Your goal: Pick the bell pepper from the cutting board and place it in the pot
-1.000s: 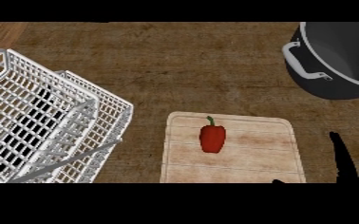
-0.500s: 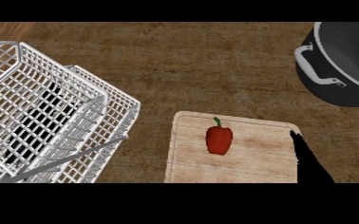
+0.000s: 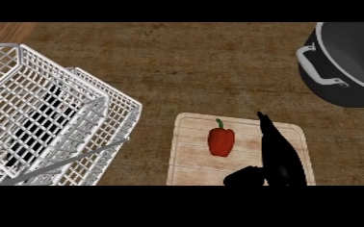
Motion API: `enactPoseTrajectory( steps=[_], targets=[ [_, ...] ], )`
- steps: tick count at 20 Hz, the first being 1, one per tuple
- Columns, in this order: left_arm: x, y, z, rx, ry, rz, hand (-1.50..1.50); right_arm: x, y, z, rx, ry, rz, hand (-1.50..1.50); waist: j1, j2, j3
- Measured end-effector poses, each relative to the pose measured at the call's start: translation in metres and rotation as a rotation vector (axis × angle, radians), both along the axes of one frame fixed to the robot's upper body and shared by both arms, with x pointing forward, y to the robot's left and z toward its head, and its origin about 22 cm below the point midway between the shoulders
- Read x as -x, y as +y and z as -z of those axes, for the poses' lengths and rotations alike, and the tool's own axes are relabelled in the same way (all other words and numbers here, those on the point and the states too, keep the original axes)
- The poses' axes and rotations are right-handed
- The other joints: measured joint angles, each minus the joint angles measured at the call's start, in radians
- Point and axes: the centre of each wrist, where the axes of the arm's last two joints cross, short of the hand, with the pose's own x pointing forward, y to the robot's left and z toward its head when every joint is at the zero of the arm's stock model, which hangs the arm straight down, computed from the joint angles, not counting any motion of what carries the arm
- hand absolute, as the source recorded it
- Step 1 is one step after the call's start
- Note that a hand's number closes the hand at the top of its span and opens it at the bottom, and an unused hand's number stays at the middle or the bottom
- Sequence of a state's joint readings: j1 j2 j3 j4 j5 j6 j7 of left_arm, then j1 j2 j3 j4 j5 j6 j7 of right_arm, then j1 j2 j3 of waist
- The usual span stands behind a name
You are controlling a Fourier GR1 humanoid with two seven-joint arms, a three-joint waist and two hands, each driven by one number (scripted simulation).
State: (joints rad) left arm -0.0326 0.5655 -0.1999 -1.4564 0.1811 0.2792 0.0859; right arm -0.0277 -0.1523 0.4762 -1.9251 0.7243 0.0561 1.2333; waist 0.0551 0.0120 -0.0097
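- Head view: the pepper (image 3: 221, 142) is red and glossy, longer than it is wide, with a short green stem at its far end. It lies on the board (image 3: 190, 166), a little left of the board's middle.
- The board is pale wood with a groove running round its rim. It lies flat on the counter (image 3: 185, 67), close to the view's lower edge.
- The right robot hand (image 3: 279, 156) is black and comes in from the lower edge over the board's right half. It is just beside the pepper but apart from it — a strip of bare wood shows between them.
- Its fingers are straight and held together, pointing to the far side, and the thumb juts left near the lower edge. It has hold of nothing.
- The pot (image 3: 344, 77) is dark grey and stands at the upper right, cut by the view's edge. Its pale handle (image 3: 318, 71) faces left, and it is well apart from the board.
- A white wire rack (image 3: 64, 120) stands at the left, near the board.
- The counter is dark brown, mottled wood — it fills the view.
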Motion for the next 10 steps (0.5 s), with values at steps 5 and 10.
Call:
enactPoseTrajectory(
  steps=[5,10],
  targets=[
    [0.004,0.0,0.006,0.003,0.004,-0.013,0.0,-0.024,0.016,0.006,0.021,0.061,-0.015,-1.5,-0.012,-0.004,0.001],
    [0.007,0.0,0.009,0.0,0.005,-0.023,0.0,-0.049,0.028,0.011,0.044,0.112,-0.037,-1.5,-0.021,-0.006,0.003]
  ],
)
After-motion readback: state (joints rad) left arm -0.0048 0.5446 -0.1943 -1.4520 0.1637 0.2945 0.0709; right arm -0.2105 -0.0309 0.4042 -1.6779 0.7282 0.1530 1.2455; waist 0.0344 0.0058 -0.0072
